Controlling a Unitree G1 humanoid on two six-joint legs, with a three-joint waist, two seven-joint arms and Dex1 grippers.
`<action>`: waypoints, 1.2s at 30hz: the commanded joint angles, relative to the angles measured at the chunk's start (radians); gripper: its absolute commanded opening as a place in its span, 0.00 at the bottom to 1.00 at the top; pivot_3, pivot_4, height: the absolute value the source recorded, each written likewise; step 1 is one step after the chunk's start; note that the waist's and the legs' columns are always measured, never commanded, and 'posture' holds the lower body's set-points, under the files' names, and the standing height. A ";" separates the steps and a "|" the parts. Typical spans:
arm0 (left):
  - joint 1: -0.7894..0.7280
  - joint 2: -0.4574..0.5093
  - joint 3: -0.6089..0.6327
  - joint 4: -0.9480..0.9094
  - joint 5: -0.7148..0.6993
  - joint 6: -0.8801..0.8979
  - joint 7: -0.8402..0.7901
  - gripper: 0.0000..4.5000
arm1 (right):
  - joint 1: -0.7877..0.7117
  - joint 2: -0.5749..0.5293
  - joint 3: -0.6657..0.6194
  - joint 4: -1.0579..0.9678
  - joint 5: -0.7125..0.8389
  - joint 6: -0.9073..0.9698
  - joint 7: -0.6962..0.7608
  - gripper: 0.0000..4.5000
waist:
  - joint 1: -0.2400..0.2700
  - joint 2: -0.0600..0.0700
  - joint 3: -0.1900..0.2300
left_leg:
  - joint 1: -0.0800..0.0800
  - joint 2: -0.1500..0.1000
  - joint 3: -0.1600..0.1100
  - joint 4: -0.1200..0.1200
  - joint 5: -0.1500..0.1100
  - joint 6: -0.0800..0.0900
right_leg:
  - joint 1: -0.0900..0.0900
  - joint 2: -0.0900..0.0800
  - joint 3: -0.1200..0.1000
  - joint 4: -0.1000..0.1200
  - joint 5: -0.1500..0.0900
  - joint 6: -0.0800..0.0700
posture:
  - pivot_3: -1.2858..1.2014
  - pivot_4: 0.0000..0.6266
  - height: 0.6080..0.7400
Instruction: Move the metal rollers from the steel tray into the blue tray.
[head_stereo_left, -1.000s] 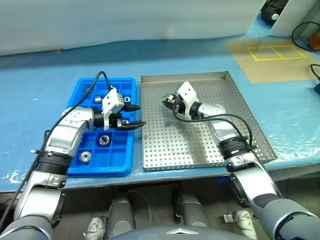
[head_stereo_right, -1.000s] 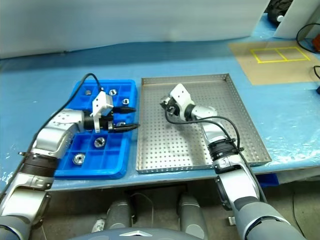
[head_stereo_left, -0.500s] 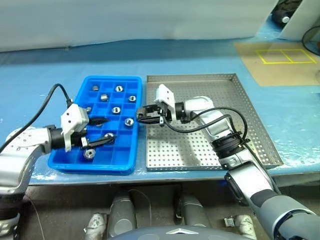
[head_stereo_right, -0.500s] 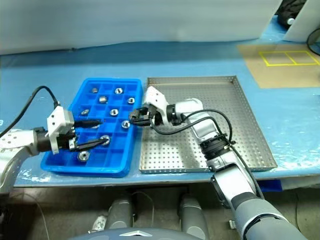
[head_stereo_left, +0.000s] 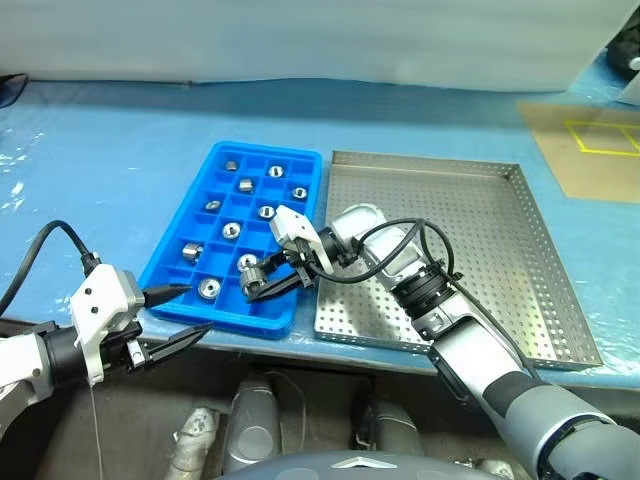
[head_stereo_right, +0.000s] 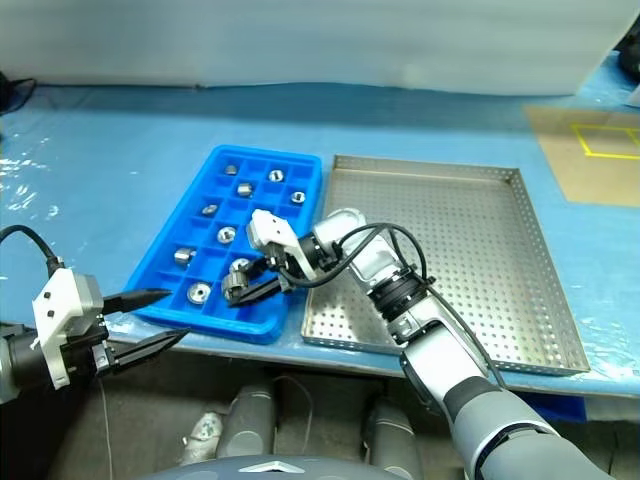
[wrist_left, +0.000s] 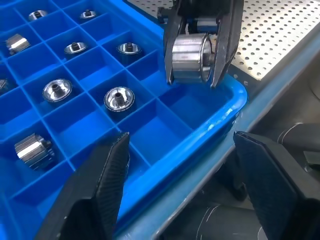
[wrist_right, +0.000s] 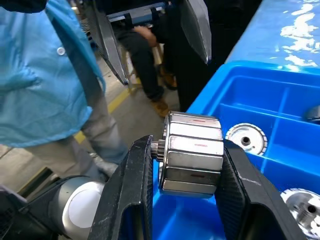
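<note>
The right end effector (head_stereo_left: 258, 284) is clamped on one metal roller (wrist_right: 191, 152), a faceted silver cylinder pinched between its two black fingers (wrist_right: 131, 195), and it hangs over the near corner of the blue tray (head_stereo_left: 170, 262), just above an empty compartment by the tray's near rim. The left end effector (head_stereo_left: 170, 315) stands with its fingers spread apart and nothing between them, off the near edge of the blue tray, below and beside the tray's near left corner, apart from the plastic. In the left wrist view the held roller (wrist_left: 188, 56) shows above the tray's last row of compartments. More metal rollers (head_stereo_left: 209, 289) sit one to a compartment across the blue tray, some upright with the centre hole facing up, some lying on their sides. The steel tray (head_stereo_left: 520, 210) lies just beside the blue tray on its right, their long sides nearly touching, its perforated floor bare. Both trays rest on the blue-covered tabletop (head_stereo_left: 120, 150). A person in a blue shirt (wrist_right: 45, 75) stands beyond the tabletop's near edge in the right wrist view.
</note>
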 joint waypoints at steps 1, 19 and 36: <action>0.006 -0.002 0.020 -0.041 -0.025 0.001 0.032 0.78 | -0.019 0.002 0.011 0.014 -0.015 -0.060 0.026 0.28 | 0.010 0.000 0.000 | 0.000 0.000 0.000 0.000 0.000 0.000 | 0.000 0.000 0.000 0.000 0.000 0.000 | 0.70 0.24 1.00; -0.242 0.094 -0.180 0.145 -0.003 -0.053 -0.010 0.78 | 0.020 -0.081 -0.055 -0.033 -0.026 -0.045 -0.086 0.99 | -0.005 0.000 -0.001 | 0.000 -0.001 0.000 0.002 0.000 0.000 | 0.000 0.001 0.001 0.001 0.001 -0.001 | 0.62 0.24 1.00; -1.071 -0.256 -0.693 1.081 0.333 -0.491 -0.105 0.78 | 0.174 -0.288 -0.468 -0.340 0.002 0.158 -0.616 0.99 | -0.106 -0.002 -0.003 | 0.002 -0.001 0.001 0.010 0.004 -0.006 | 0.005 0.000 0.003 0.005 0.007 -0.004 | 0.42 0.24 1.00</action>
